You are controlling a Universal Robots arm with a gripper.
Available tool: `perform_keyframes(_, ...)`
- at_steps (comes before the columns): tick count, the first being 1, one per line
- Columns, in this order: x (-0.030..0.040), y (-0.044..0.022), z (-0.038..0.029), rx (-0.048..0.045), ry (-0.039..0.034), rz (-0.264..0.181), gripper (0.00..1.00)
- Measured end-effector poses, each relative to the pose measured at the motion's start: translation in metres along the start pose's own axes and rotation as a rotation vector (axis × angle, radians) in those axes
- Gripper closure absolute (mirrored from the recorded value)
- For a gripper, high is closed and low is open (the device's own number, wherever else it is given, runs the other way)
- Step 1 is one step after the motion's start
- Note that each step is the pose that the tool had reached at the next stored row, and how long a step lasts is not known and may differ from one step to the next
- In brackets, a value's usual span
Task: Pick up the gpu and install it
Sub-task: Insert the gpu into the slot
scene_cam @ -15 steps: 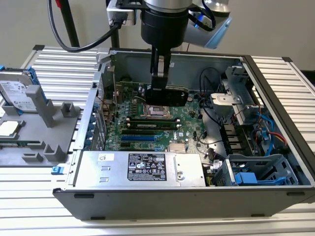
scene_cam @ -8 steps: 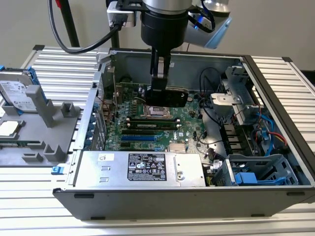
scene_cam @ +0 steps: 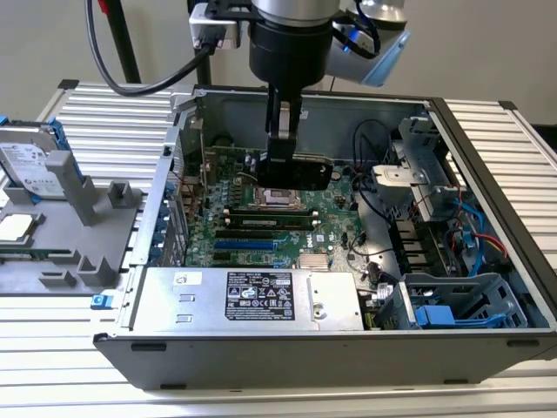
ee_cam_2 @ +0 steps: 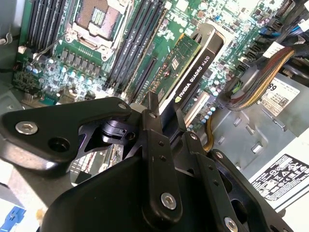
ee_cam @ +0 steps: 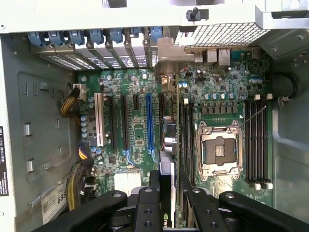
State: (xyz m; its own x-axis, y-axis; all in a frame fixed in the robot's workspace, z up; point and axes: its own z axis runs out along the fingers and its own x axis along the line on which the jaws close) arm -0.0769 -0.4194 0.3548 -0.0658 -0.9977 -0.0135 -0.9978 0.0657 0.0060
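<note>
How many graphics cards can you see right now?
1. The gpu is gripped by the gripper above the motherboard, inside the open computer case. Others may be hidden behind the arm.

One gripper [scene_cam: 283,158] is at work, with one gpu [ee_cam_2: 193,72] clamped between its jaws. Around and below the jaws stands one open case [scene_cam: 492,165] holding one motherboard [ee_cam: 140,82], and one power supply [scene_cam: 261,298] lies well to the side of them. The board carries one CPU socket [ee_cam: 217,150] just beside the jaws, with four black memory slots [ee_cam: 256,140] on the socket's far side. To the jaws' other side are one blue slot [ee_cam: 148,121] and one white slot [ee_cam: 99,118]. Seven blue latches [ee_cam: 94,36] line the case wall ahead of the jaws. One hard drive [scene_cam: 30,165] lies outside, well apart from them.
</note>
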Motion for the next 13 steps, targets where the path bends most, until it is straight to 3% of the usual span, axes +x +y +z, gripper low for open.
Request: perform_keyframes(13, 0.0001, 0.0000, 0.0054, 0.0001, 0.0021, 0.000, 1.00)
